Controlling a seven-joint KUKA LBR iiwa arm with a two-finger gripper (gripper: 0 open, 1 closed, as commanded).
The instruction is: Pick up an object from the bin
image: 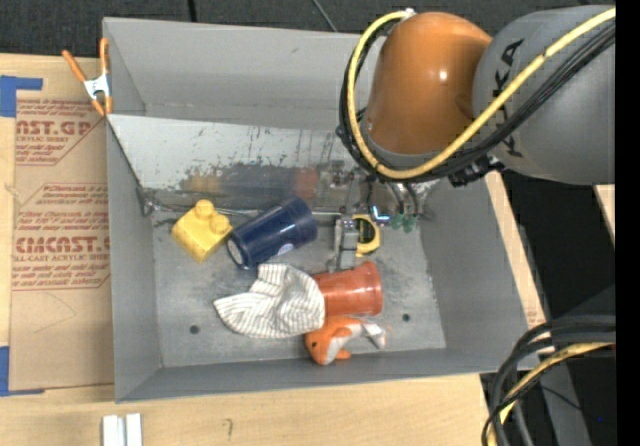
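My gripper (345,246) hangs below the arm's orange cover, low in the bin's right middle. It is just above the orange cup (352,291), which lies on its side, and right of the dark blue cup (272,232), also on its side. A small yellow and black thing (367,234) sits close against the gripper's right side; whether it is held I cannot tell. A white striped cloth (272,302) lies crumpled against the orange cup's left end.
A yellow toy brick (202,229) lies at the left, beside the blue cup. An orange and white toy fish (338,342) rests by the front wall. The arm and its cover hide the bin's back right corner.
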